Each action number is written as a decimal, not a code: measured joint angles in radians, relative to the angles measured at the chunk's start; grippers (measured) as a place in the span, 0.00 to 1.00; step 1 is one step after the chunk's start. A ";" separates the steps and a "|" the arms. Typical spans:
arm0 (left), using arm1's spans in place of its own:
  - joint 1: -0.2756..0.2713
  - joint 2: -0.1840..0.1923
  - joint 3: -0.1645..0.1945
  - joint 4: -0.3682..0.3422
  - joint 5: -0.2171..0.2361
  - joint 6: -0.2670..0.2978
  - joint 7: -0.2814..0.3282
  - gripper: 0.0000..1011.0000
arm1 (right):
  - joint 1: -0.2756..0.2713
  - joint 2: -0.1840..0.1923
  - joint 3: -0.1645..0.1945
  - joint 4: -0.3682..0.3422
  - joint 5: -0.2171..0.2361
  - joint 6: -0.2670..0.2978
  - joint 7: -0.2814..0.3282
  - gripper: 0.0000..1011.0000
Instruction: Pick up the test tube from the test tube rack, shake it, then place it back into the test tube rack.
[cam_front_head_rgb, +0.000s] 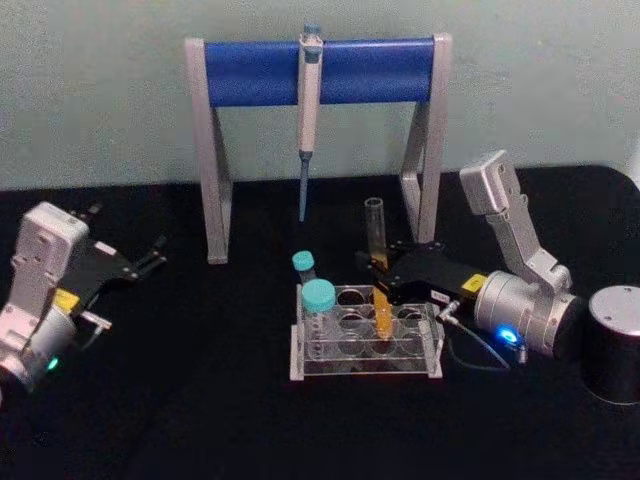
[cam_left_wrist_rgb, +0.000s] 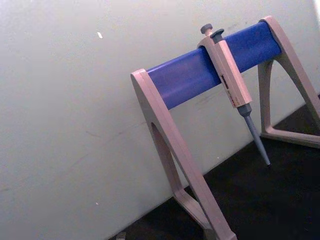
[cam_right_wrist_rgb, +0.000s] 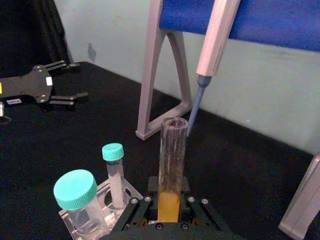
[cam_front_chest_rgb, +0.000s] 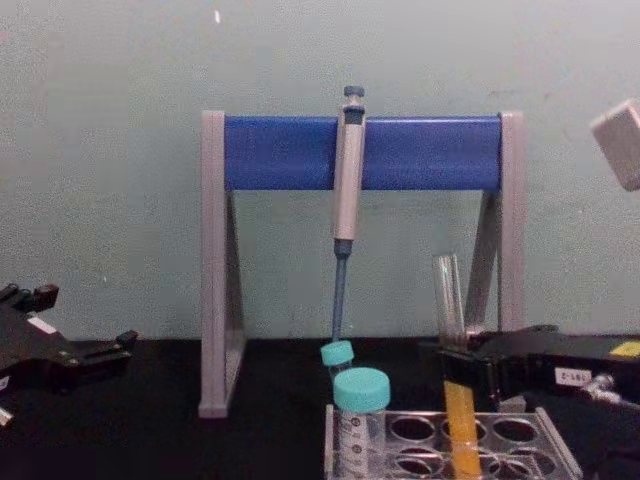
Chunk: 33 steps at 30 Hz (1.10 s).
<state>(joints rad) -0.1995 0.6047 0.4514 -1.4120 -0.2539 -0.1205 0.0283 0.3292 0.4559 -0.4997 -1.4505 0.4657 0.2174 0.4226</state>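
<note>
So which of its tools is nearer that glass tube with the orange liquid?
Right. The right tool grips the test tube in its rack; the left tool sits open, far off leftward.

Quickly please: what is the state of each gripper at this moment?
Left gripper: open, holding nothing, parked on the left.
Right gripper: closed on the test tube, which stands in the test tube rack.

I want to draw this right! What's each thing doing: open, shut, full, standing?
test tube: uncapped, upright in the test tube rack, orange liquid low down
right gripper: shut on the test tube
left gripper: open, empty
big vial: capped, in rack
small vial: capped, in rack
pipette: hanging on its stand
</note>
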 joint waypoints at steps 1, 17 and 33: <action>0.000 0.000 0.000 0.000 0.000 0.000 0.000 0.99 | -0.002 0.001 0.001 -0.002 -0.005 -0.007 0.000 0.23; 0.000 0.000 0.000 0.000 0.000 0.000 0.000 0.99 | -0.086 -0.004 0.052 -0.054 -0.060 -0.149 -0.010 0.23; 0.000 0.000 0.000 0.000 0.000 0.000 0.000 0.99 | -0.150 -0.010 0.125 -0.149 -0.038 -0.219 0.010 0.23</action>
<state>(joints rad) -0.1995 0.6046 0.4513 -1.4120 -0.2539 -0.1205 0.0283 0.1789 0.4457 -0.3743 -1.5993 0.4280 -0.0014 0.4329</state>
